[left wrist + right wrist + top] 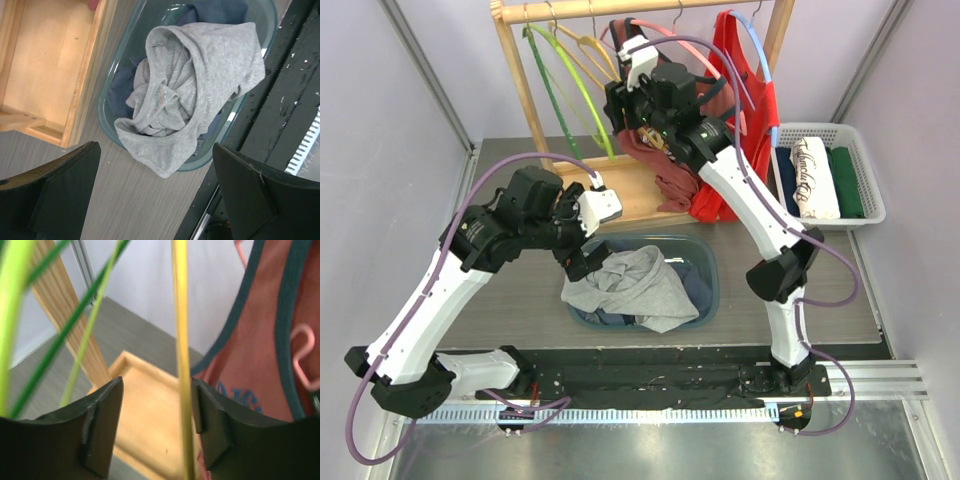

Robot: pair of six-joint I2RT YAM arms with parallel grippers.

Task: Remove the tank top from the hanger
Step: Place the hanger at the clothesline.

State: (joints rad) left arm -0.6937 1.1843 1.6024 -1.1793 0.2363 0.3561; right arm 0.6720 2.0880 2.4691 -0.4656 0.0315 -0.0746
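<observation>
Tank top [658, 165] hung long-ways down off a pink hanger [297, 362] on the rack [520, 80]. From the left: left gripper [155, 147] gaped wide over a teal bin [712, 262] holding a crumpled gray top [635, 285]. Right gripper [156, 385] had its jaws parted right by the tank top, and its wrist cam caught the teal trim. White basket [868, 150] held folded clothes [815, 175].

Grey tank top [195, 80], teal bin [105, 102], rust tank top [255, 360] with dark teal trim, green hangers [11, 310], yellow hanger [181, 340]
</observation>
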